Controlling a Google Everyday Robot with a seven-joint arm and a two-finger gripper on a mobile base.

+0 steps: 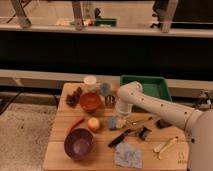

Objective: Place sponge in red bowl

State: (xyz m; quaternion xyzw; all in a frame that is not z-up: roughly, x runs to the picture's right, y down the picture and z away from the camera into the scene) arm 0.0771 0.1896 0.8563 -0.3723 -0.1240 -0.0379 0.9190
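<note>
The red bowl (91,101) stands on the wooden table (60,150), left of centre towards the back. A small pale blue block, apparently the sponge (113,123), lies on the table to the right of and nearer than the bowl. My gripper (119,119) hangs from the white arm (150,104), which reaches in from the right. The gripper points down right at the sponge and partly hides it. The red bowl looks empty.
A purple bowl (79,144) is at the front left, with an orange fruit (93,123) and a red chili (76,123) behind it. Also here: a green tray (150,84), white cup (90,80), pinecone (74,98), metal can (110,101), black brush (125,136) and blue cloth (128,154).
</note>
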